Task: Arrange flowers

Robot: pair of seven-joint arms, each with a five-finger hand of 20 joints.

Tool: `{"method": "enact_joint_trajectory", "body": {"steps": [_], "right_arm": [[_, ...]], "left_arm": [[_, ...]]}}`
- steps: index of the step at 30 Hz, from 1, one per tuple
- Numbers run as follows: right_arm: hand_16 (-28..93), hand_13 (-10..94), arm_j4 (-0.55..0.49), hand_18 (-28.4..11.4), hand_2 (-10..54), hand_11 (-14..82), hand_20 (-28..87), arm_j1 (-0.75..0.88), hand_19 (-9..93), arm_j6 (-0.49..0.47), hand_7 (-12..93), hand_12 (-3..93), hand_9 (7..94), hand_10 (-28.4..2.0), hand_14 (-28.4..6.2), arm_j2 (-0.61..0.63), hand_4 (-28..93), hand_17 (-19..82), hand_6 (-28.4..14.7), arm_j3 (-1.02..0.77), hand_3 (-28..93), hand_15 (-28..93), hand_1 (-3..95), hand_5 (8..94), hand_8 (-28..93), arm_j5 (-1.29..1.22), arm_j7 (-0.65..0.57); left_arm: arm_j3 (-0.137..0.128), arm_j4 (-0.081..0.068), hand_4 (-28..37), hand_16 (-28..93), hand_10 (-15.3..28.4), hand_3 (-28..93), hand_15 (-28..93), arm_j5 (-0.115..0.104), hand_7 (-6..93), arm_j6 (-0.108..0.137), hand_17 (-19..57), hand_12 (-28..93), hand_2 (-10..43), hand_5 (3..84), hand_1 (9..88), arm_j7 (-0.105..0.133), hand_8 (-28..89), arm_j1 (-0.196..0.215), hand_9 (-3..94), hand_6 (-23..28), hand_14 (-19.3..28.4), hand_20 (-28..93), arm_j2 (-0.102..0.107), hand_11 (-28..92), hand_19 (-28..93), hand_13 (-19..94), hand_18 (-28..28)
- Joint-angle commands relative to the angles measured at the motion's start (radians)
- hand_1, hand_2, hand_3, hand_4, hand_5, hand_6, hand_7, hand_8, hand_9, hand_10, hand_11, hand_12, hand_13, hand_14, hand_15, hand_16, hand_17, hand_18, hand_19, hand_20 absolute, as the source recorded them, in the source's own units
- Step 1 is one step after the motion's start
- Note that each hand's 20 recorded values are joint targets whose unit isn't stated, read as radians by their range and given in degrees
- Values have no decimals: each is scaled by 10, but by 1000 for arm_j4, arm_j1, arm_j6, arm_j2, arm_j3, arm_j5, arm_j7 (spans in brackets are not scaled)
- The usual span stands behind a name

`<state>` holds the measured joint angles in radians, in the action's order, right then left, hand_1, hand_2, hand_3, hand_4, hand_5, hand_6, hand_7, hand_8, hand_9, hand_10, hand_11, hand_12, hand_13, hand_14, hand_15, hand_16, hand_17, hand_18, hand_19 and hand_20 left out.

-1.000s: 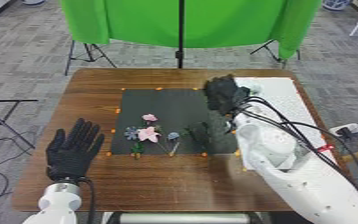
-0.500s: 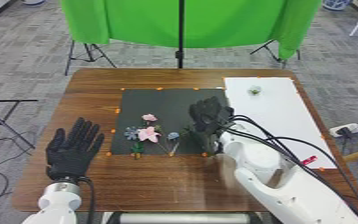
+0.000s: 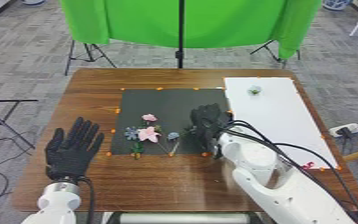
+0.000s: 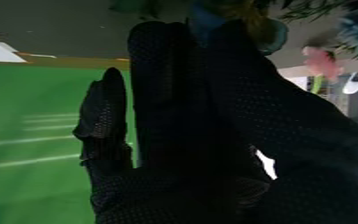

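- Head view: on the brown wooden table (image 3: 87, 110) lies a black square mat (image 3: 167, 100), with a long white sheet (image 3: 278, 112) beside it. I think the sheet serves as the store of flowers, and the mat is the place for arranging them.
- A large pale pink flower (image 3: 148, 134), a small pink blossom (image 3: 149, 117), a grey-blue flower (image 3: 131, 133) and a small light-blue flower (image 3: 173, 135) lie on the mat, close together. Probably they are grouped so as part of the arrangement.
- One small whitish-green flower (image 3: 254, 90) is at the far end of the sheet; perhaps it is still to be moved to the mat.
- A small dark red thing (image 3: 308, 165) lies near the sheet's near end, partly behind cables; what it is, I cannot tell.
- The right hand (image 3: 209, 117) is above the mat's right part. Whether it holds a flower or touches a stem, I cannot say. It is near the flowers, I suppose, for the arranging.
- The left hand (image 3: 72, 152) is released, fingers spread, at the table's left side, well apart from the flowers. Kept there, it leaves the way free.
- Neighbouring stems lie so close that a careless pinch could drag two together.
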<state>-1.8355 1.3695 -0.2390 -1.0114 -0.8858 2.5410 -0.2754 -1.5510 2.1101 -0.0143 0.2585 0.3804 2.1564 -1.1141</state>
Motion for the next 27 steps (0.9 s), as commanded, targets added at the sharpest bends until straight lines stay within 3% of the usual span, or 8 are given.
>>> {"method": "enact_joint_trajectory", "body": {"steps": [1,5,9,12,14,16,20,27], "right_arm": [[327,595,-68,-229,-95,274,363,45,870,-12,210,241,643,-146,-89,3,-283,290,-2,-58,767,548,575,599,-166,-65,-54],[328,590,-95,-230,-95,290,363,59,872,-14,189,223,634,-151,-94,6,-283,291,-7,-89,771,561,569,585,-151,-69,-67],[335,582,-85,-232,-95,300,362,44,876,11,176,208,620,-156,-99,10,-283,291,-17,-134,768,579,570,563,-147,-59,-88],[294,537,-13,-231,-95,286,347,-9,856,65,169,184,575,-166,-122,-4,-283,277,-26,-175,804,593,544,543,-139,-72,-145],[181,493,34,-231,-95,246,312,-37,825,58,164,169,535,-176,-143,-8,-283,256,-37,-222,858,584,507,520,-137,-108,-138],[104,423,81,-228,-95,170,278,-59,784,65,165,144,465,-176,-151,-3,-283,227,-39,-257,866,496,469,487,-138,-83,-105],[96,364,201,-224,-95,124,275,-118,777,145,170,132,417,-165,-158,7,-283,211,-34,-278,866,426,458,472,-142,-45,-103],[116,279,434,-207,-95,93,246,-243,690,33,171,108,339,-141,-158,-79,-283,161,-25,-318,872,234,439,418,-146,-65,-144]], "left_arm": [[7,-8,-283,-88,152,762,366,5,119,-7,-83,86,183,476,256,-3,-98,14,399,102,158,118,-3,227,372,292,140],[7,-5,-283,-87,149,760,366,-3,120,-4,-83,86,183,477,257,-2,-99,22,402,102,158,119,-6,227,371,293,140],[7,-10,-283,-87,149,759,365,7,120,-8,-82,86,184,476,257,0,-99,12,403,102,158,120,-6,227,372,293,140],[6,-8,-283,-87,149,760,364,11,119,-10,-82,86,185,476,256,2,-99,13,403,101,158,119,-5,227,371,293,140],[9,-7,-283,-87,149,759,365,12,119,-12,-82,85,185,476,257,6,-99,14,402,101,158,119,-2,225,370,293,140],[16,-6,-283,-87,149,758,365,32,120,-27,-82,86,185,476,257,14,-99,20,403,100,158,119,0,225,369,294,140],[13,-6,-283,-87,148,758,363,32,121,-42,-82,86,186,475,256,13,-100,22,402,100,157,119,0,225,368,293,139],[12,-2,-283,-85,147,757,358,33,118,-51,-82,87,186,472,257,18,-99,32,399,97,157,120,-2,220,368,292,140]]}}
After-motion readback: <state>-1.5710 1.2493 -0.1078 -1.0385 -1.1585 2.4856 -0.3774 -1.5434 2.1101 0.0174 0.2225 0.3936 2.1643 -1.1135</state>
